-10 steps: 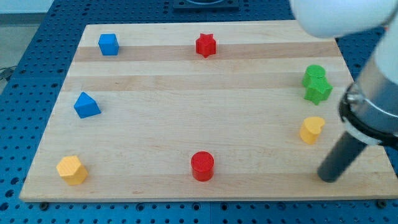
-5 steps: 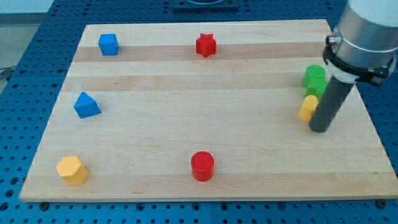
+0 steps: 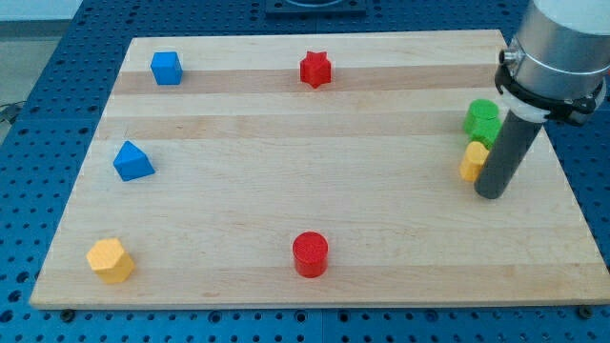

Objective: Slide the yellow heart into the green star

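Note:
The yellow heart (image 3: pixel 471 162) lies near the board's right edge, partly hidden by my rod. It touches the lower edge of the green blocks (image 3: pixel 481 121); the green star there is partly hidden behind the rod. My tip (image 3: pixel 489 194) rests on the board just right of and below the yellow heart, against it.
A blue cube (image 3: pixel 166 68) and a red star (image 3: pixel 315 69) sit near the view's top. A blue triangular block (image 3: pixel 132 161) is at the left. A yellow hexagonal block (image 3: pixel 110 259) and a red cylinder (image 3: pixel 310 253) are near the bottom edge of the wooden board (image 3: pixel 286 171).
My tip moved up from the lower right and pushed the yellow heart up against the green blocks. In the last half second it barely shifted.

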